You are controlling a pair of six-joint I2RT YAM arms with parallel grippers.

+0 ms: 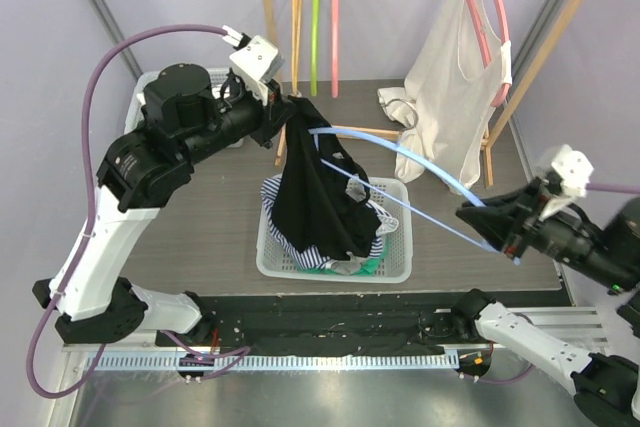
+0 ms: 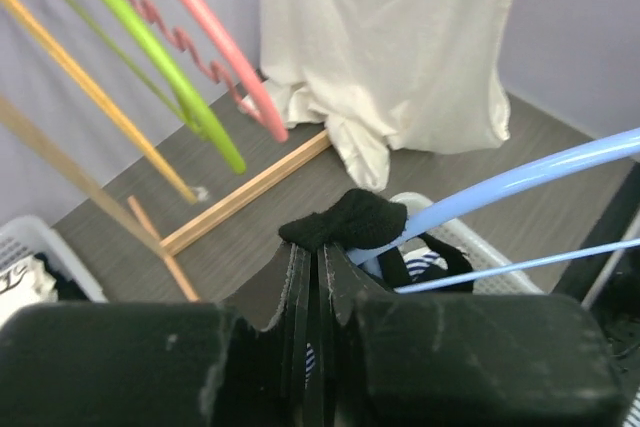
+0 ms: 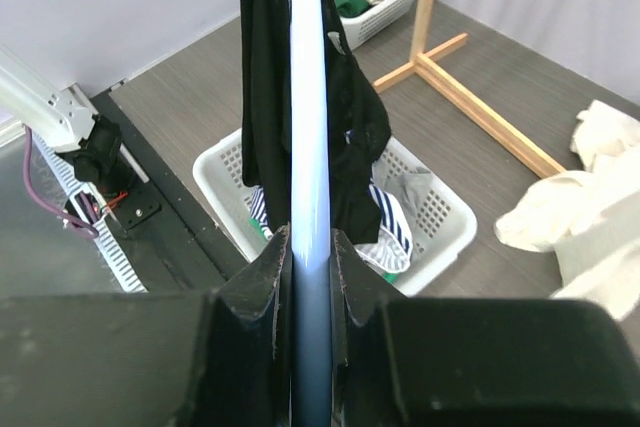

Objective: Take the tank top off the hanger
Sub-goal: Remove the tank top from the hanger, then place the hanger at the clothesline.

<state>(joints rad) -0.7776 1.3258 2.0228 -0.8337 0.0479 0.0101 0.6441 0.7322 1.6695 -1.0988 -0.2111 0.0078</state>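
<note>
cloth at the left end, hanger axis running jaw to jaw

- black tank top (image 1: 315, 187) hangs in the air over the white basket (image 1: 400, 269). its lower edge drops toward the laundry there; cannot tell whether it touches.
- blue hanger (image 1: 425, 164) is off the rail and held slanting above the counter (image 1: 200, 232). in the overhead view its long axis runs from far-left down to near-right.
- right jaws: pressed onto the hanger's bar from both sides at the near-right end, and clear of the cloth.
- left jaws: pressed together on a wad of black fabric at the hanger's far-left tip, pinching the top where a shoulder wraps that end. the blue bar comes out just beside the fingers (image 2: 300, 277).
- relation that matters: all the cloth sits at the left-jaw end, well apart from the right jaws. left arm (image 1: 170, 152) is the nearer one.
- judgement: the shoulder has to come off along the hanger's axis, either drawn away from the right jaws or left behind as the hanger is pulled back toward the near-right.
- part of the top looks looped round the thin lower bar and may snag there.
</note>
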